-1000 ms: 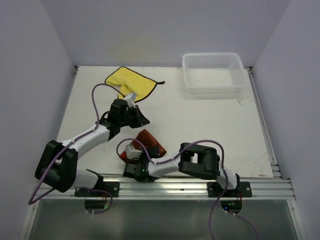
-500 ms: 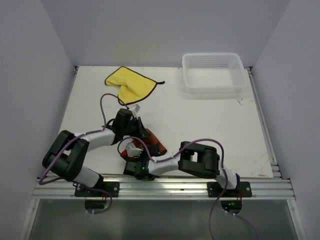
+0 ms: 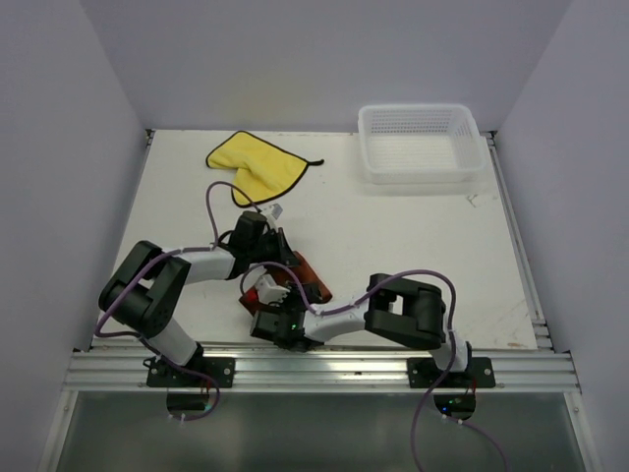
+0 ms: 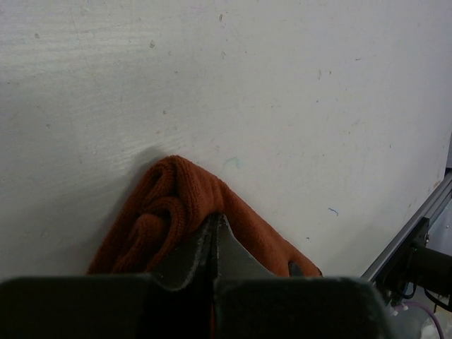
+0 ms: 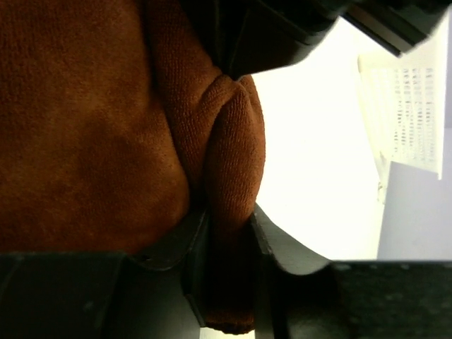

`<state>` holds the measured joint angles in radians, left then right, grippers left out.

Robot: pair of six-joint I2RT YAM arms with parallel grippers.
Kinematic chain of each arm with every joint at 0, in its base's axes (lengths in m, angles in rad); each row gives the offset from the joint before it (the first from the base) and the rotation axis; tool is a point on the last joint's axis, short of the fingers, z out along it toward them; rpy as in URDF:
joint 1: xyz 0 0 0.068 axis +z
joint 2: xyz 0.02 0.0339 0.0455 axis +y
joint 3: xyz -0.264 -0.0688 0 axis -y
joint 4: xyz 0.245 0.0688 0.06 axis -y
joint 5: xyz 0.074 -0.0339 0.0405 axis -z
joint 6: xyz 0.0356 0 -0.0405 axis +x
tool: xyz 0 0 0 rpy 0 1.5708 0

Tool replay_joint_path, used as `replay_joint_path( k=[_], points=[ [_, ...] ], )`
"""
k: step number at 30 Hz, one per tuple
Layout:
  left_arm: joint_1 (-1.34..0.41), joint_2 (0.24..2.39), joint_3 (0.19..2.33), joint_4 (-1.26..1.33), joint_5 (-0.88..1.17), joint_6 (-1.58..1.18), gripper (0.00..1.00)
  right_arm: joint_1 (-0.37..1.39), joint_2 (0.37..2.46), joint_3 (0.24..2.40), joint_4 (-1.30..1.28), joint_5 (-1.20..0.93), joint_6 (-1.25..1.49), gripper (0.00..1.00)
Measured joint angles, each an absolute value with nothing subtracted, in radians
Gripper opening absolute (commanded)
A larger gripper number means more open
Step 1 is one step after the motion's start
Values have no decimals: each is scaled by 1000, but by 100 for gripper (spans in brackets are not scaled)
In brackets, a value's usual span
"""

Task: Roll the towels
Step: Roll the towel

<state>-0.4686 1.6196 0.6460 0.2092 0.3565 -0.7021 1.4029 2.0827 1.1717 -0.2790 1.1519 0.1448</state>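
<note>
place: robot lab cell | cues: white table (image 3: 413, 236), plain walls (image 3: 324, 59), aluminium rail (image 3: 334, 366)

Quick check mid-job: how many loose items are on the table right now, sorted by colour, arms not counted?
Rust-brown towel: 1
Yellow towel: 1
White mesh basket: 1
Total: 3

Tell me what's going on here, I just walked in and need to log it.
Both arms are on the rust-brown towel, near the front edge of the table. The right pincer is clamped on a bunched fold of it. The left pincer is shut, its tips at the same towel, which looks partly rolled. The yellow towel lies unrolled farther back.
</note>
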Motion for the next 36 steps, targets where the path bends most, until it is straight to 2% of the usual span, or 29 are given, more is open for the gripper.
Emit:
replay_joint_path(
  k=[7,19,25,31,36],
  points=[
    [-472,1625,646,224,346,-707,0,1402,1936,1089,-278,1074,196,43],
    [-472,1621,625,270,314,-714,0,1382,1552,881,-254,849,328,45],
    [-472,1616,613,287,310,-714,0,1192,1351,801,-181,576,395,44],
    [-472,1610,602,300,302,-714,0,940,1375,799,-81,252,496,44],
    [-472,1606,595,310,299,-715,0,889,1533,823,-47,78,554,44]
  ],
)
